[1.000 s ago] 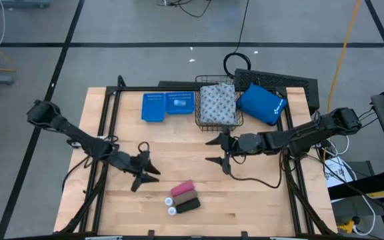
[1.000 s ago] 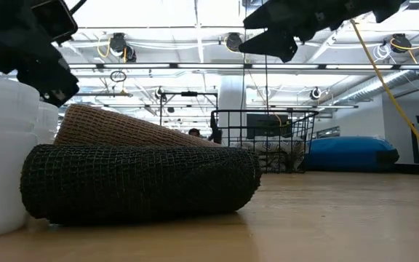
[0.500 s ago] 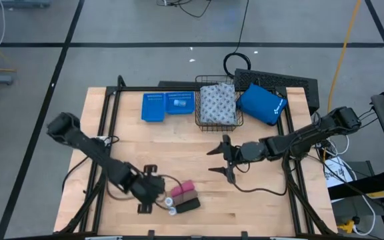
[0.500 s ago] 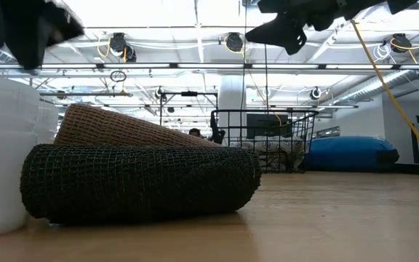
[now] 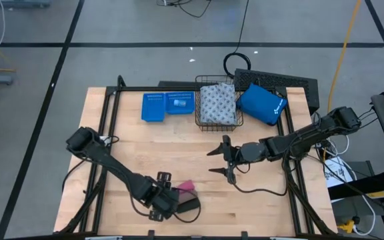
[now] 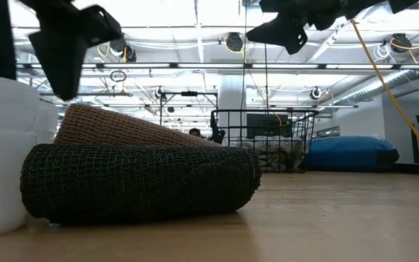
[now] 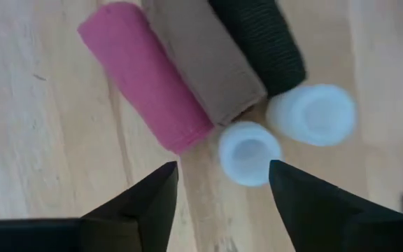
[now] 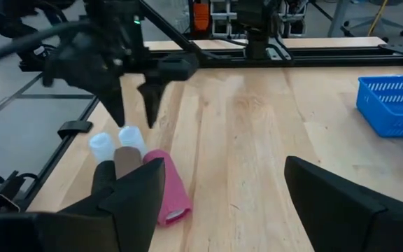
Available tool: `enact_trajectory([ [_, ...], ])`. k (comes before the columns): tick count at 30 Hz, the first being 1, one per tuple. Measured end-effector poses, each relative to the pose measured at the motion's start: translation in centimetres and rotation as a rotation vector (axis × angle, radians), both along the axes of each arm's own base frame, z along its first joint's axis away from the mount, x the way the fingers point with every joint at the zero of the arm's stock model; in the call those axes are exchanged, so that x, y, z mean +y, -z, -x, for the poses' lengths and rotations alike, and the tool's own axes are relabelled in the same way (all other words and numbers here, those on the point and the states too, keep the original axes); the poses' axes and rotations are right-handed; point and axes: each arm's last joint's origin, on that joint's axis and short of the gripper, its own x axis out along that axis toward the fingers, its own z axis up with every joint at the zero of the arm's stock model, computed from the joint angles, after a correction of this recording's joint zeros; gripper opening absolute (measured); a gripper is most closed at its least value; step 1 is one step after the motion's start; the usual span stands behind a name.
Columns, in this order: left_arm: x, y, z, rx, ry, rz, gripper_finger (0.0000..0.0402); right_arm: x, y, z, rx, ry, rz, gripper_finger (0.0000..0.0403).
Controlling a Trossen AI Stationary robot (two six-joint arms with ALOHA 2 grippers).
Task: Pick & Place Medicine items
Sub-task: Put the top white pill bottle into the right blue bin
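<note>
Your left gripper hangs just above the medicine cluster near the front edge of the bench, fingers spread wide and holding nothing — one white bottle sits between them, the second bottle just beside it. The pink block, a tan block and the dark block lie side by side, touching. Your right gripper waits mid-bench, fingers wide apart. The patterned pack lies in the wire basket.
</note>
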Motion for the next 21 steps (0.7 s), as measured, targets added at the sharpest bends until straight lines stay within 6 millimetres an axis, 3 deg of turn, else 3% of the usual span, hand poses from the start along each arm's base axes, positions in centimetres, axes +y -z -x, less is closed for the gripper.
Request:
enact_trajectory([
  [21,0.0,0.51,-0.36,0.029,0.022,0.039,0.0236,0.0,0.02,0.0,0.002,0.0,0.0,0.0281],
])
